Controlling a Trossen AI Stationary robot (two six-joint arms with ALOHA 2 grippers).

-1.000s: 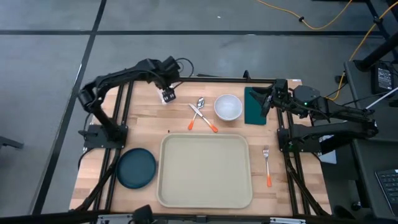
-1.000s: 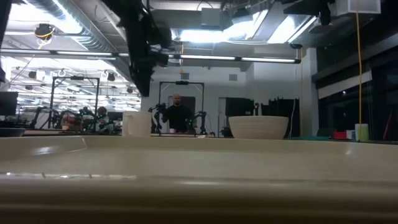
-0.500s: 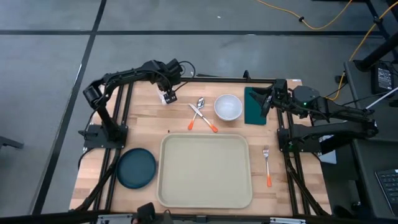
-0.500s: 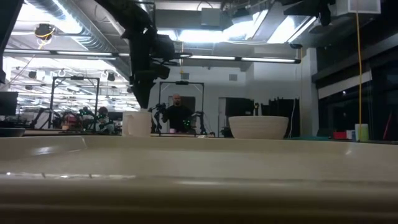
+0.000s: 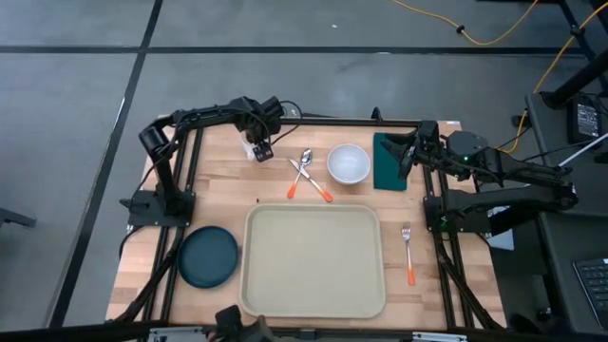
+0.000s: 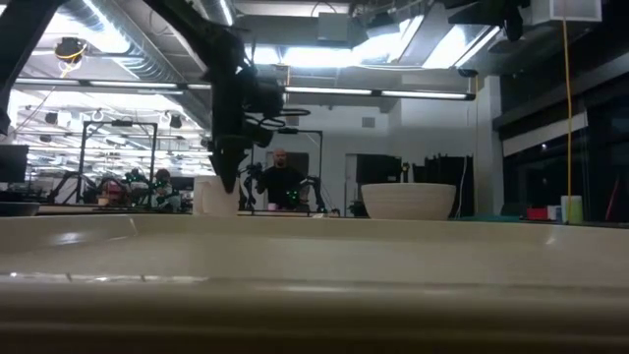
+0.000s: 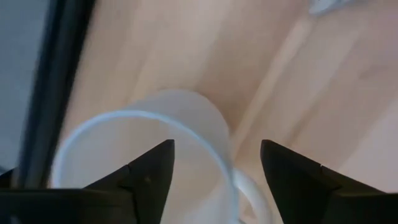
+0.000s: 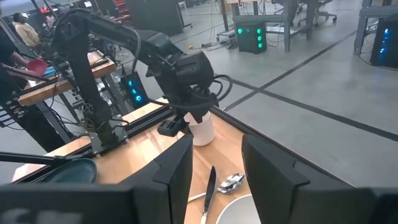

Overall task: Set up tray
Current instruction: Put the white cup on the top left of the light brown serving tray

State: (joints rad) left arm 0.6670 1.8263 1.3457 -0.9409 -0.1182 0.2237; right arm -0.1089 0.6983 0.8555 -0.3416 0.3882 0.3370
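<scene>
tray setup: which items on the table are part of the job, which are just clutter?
Job:
tray
left claw, open over the white cup
right claw, above the green napkin
white bowl
spoon and knife
fork
dark plate

Lying about:
yellow cable on the floor

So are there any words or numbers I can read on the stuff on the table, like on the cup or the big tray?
No readable text anywhere in these pictures.
The tray: plain, no writing.
The white cup, under the open left gripper: no label showing.
The bowl, blue plate and green napkin: no marks.
The screens at the right edge of the high view: too small to read.
</scene>
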